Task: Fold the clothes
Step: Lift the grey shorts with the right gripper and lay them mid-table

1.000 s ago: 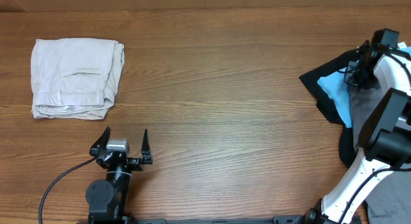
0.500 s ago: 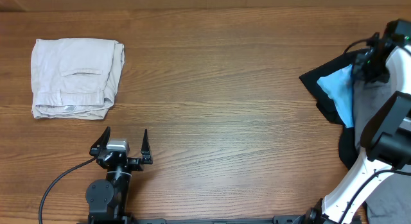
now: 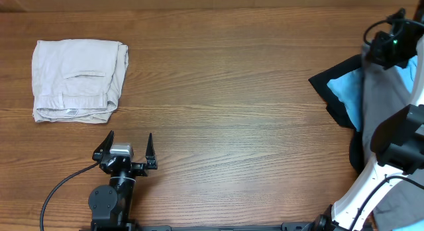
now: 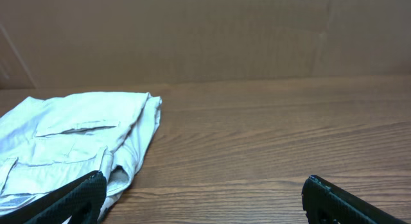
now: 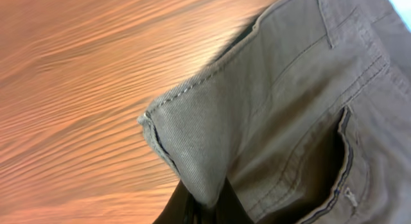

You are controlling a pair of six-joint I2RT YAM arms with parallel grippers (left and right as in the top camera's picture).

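My right gripper (image 3: 389, 47) is shut on a waistband corner of the grey shorts (image 3: 385, 92) and holds them above the table's far right. In the right wrist view the grey shorts (image 5: 289, 102) fill the right half of the frame with a slit pocket showing, and the cloth is pinched in my right gripper (image 5: 207, 201). Under them lie a light-blue T-shirt (image 3: 344, 92) and a black garment (image 3: 326, 84). My left gripper (image 3: 126, 150) stands open near the front edge. It is empty in the left wrist view (image 4: 205, 201).
Folded beige shorts (image 3: 78, 79) lie at the far left, just ahead of my left gripper's left finger (image 4: 70, 198). The lower end of the grey shorts is at the front right corner beside the right arm's base.
My right gripper has shut on the grey shorts and moved up and toward the far right edge, drawing the cloth up over the blue T-shirt. The left arm has not moved.
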